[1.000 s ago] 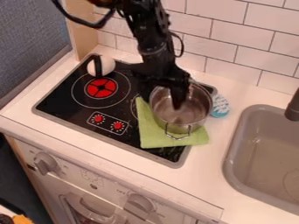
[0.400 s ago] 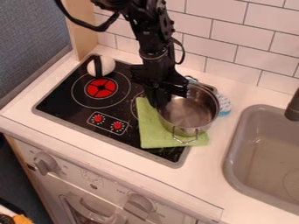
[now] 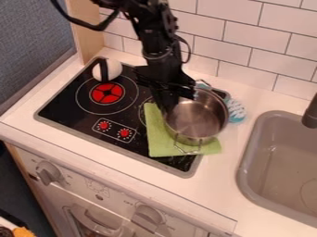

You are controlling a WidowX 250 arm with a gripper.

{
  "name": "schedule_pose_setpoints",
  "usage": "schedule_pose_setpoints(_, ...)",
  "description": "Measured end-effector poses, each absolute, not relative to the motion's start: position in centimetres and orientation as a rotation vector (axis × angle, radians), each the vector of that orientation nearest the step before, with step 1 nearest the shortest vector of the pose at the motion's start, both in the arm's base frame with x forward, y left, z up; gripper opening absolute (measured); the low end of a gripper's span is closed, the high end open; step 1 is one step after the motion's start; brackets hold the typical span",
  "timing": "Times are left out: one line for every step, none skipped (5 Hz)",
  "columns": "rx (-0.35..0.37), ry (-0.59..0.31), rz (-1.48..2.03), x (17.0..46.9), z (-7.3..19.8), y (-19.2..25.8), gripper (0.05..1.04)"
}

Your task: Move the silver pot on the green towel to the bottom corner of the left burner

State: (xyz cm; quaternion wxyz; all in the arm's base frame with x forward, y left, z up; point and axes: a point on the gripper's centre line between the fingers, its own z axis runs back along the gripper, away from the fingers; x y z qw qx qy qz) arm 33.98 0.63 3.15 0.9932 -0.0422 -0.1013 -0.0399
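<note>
Getting the silver pot (image 3: 207, 121) over to the left burner (image 3: 107, 93) is our job. We see the pot on the green towel (image 3: 162, 142), over on the right side of the stove top (image 3: 65, 109). The towel is under its near and left parts. One wire handle (image 3: 187, 149) points to the front, and the other (image 3: 204, 84) points to the back wall.

Our black gripper (image 3: 168, 102) is right at the pot's left rim. We think it is there because the rim is thin and easy to grab, and that side is close to the left burner. The gripper is closed, pinching the rim.

Next we should make sure we have a good hold, then lift a little and go left. We want the bottom corner of the burner, by the red knobs (image 3: 114, 129). If we drag the pot, the towel might bunch up or come along. If we hold just one side, the pot might tip or spin.
</note>
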Motion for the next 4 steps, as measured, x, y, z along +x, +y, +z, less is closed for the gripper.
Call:
schedule_pose_setpoints(-0.128,-0.242,-0.084,34.2,3.5,1.8,0.074)
schedule_pose_setpoints(-0.075,-0.323,-0.119,34.4,6.3,3.6,0.074)
schedule_pose_setpoints(-0.076,-0.338,-0.075,33.5,7.8,6.3,0.074)
schedule_pose_setpoints(-0.071,-0.32,-0.028,32.6,8.8,8.8,0.073)
